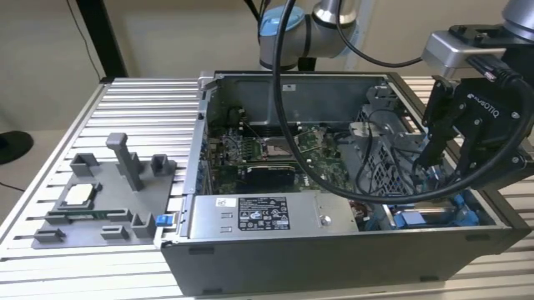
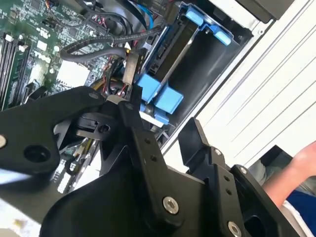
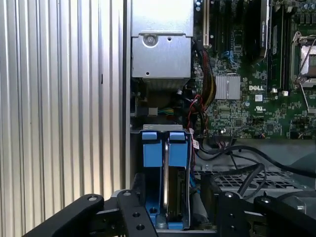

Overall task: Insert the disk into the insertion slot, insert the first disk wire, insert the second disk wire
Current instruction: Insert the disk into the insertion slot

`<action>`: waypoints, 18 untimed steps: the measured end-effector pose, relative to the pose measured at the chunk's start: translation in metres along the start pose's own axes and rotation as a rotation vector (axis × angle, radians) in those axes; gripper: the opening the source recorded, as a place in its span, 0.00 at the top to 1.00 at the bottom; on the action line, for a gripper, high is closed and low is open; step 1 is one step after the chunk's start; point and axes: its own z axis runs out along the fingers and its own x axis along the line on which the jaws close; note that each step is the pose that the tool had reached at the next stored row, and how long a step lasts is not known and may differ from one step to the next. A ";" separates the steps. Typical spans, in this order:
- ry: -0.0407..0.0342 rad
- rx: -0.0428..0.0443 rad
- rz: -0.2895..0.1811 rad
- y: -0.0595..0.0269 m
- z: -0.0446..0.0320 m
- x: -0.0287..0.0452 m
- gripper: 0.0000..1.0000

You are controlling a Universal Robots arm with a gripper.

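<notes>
The open computer case (image 1: pixel 334 262) is seen on the slatted aluminium table (image 1: pixel 142 106). The black gripper (image 1: pixel 442 172) is poised over the case's end at the exterior view's right. Its two fingers are spread apart, and nothing is pinched between them.

In the first wrist view the disk (image 3: pixel 166 190) is seen edge-on. It is stood upright in its blue frame (image 3: pixel 150 153) inside the insertion slot (image 2: pixel 217 59), next to the case's side wall. The fingers (image 3: pixel 129 212) are set one to each side of the frame. In the second wrist view the frame's two blue tabs (image 2: pixel 155 96) are found just beyond the fingertips.

A bundle of red and black wires (image 3: pixel 195 111) is draped just beside the tabs (whether any plug is seated in the disk cannot be told).

The labelled power-supply box (image 1: pixel 262 215) is seen at lower centre of the exterior view, with the green motherboard (image 1: pixel 313 140) behind it. A grey parts fixture (image 1: pixel 84 225) is seen at lower left on the table. A person's arm (image 2: pixel 296 165) is caught beyond the table edge in the second wrist view.
</notes>
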 end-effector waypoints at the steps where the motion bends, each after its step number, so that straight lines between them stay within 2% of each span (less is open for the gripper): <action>1: 0.0001 -0.0006 0.000 0.0000 -0.0015 0.0000 0.00; 5: 0.0001 -0.0026 0.000 0.0005 -0.0112 0.0000 0.00; 15: 0.0002 -0.0070 0.000 0.0017 -0.0426 0.0001 0.00; 18: 0.0001 -0.0072 0.000 0.0019 -0.0471 0.0001 0.00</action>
